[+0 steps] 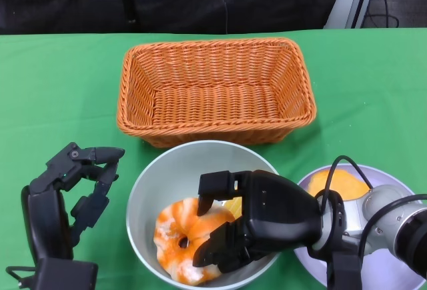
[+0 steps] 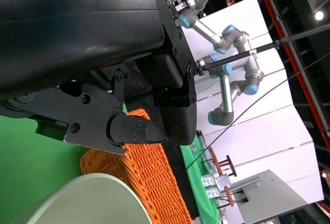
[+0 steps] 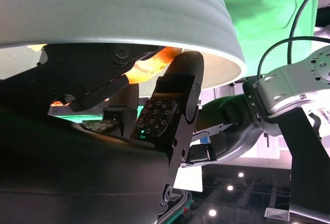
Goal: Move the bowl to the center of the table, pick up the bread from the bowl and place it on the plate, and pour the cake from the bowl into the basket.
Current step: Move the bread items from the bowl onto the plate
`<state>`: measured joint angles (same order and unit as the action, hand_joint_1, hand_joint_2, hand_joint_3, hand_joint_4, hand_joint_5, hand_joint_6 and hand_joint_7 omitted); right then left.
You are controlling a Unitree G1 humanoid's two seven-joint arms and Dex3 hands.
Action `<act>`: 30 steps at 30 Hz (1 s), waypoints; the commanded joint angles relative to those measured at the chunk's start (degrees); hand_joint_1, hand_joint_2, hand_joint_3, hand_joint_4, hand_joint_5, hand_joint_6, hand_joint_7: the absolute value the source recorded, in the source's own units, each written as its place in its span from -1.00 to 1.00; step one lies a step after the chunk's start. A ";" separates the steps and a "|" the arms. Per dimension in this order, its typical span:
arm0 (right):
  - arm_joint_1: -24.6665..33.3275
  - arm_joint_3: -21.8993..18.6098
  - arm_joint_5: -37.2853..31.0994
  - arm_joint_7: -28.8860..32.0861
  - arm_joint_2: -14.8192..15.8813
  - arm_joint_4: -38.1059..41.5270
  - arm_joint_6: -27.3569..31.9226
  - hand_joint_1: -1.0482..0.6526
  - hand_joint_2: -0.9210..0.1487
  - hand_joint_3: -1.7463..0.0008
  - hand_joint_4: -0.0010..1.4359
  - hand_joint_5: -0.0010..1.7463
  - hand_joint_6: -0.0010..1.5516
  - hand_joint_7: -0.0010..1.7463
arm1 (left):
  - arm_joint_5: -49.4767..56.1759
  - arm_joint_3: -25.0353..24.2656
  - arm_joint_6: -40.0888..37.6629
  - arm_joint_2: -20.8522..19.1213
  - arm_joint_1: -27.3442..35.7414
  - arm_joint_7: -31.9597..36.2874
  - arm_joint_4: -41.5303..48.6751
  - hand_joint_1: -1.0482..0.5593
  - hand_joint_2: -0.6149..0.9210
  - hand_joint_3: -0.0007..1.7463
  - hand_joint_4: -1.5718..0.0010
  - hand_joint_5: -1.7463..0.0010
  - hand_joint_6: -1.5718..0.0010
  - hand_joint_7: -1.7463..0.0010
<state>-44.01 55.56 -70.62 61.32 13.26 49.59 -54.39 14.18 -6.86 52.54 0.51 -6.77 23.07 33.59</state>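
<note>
Right hand [image 1: 257, 227] over the near right rim of the bowl [image 1: 150, 183], fingers [image 1: 217, 185] curled down into the bowl around the orange-and-white ring-shaped piece [image 1: 177, 237]; contact apparent, firm grip not confirmable, since the black shell hides the fingertips and the part of the piece beneath them. Small yellow item [image 1: 233, 205] just behind the fingers, mostly covered by the hand; which of the two is bread and which cake not distinguishable. Right wrist view: finger with a studded pad [image 3: 157, 121] pressed close under the bowl's pale outer wall [image 3: 129, 13], a sliver of orange food [image 3: 147, 65] between finger and rim, remainder blocked by the hand's own shell. Plate [image 1: 380, 263] just right of the right hand, largely covered by wrist and cable, cut off by the picture's edge; orange-yellow item [image 1: 340, 182] on its far part, half hidden. Left hand [image 1: 70, 190] left of the bowl, apart from it, fingers bent with their tips together, holding nothing; forearm cut off at the lower edge. Left wrist view: fingers [image 2: 134, 131] in open air, bowl rim [image 2: 87, 198] and basket [image 2: 149, 172] beyond. Basket [image 1: 215, 90] beyond both hands, its near wall just beside the bowl's far rim, on green table [image 1: 53, 90].
</note>
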 commanded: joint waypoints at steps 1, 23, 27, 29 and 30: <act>-0.93 0.48 -0.34 2.37 -0.23 0.58 -0.12 -0.15 -0.79 0.99 0.27 0.30 0.67 -0.97 | 0.51 -0.42 1.38 -1.11 -0.73 1.03 0.92 0.06 1.00 -0.72 -0.01 -0.47 -0.16 0.08; -3.83 -4.03 2.11 7.46 2.24 0.10 -3.72 -0.18 -0.74 1.00 0.23 0.26 0.67 -0.96 | 0.43 -0.61 1.77 -1.37 -1.21 1.43 2.01 0.06 1.00 -0.73 -0.03 -0.47 -0.16 0.09; -4.13 -4.35 2.08 9.44 2.03 0.74 -4.89 -0.16 -0.74 0.99 0.24 0.25 0.67 -0.96 | 0.69 -0.63 1.67 -1.34 -1.32 1.67 2.14 0.05 1.00 -0.73 -0.02 -0.46 -0.16 0.10; -4.15 -4.69 2.22 10.05 1.98 0.98 -5.33 -0.16 -0.73 1.00 0.24 0.24 0.68 -0.95 | 0.87 -0.61 1.48 -1.33 -1.37 1.85 2.15 0.06 1.00 -0.72 -0.02 -0.46 -0.17 0.10; -4.12 -4.94 2.56 9.91 1.98 1.15 -5.81 -0.16 -0.74 0.99 0.23 0.24 0.69 -0.95 | 0.98 -0.59 1.53 -1.37 -1.42 1.94 2.25 0.06 1.00 -0.72 -0.02 -0.47 -0.17 0.10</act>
<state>-46.84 51.36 -69.17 70.32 14.61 50.42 -59.23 14.82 -7.12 54.00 -0.06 -7.78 24.13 35.27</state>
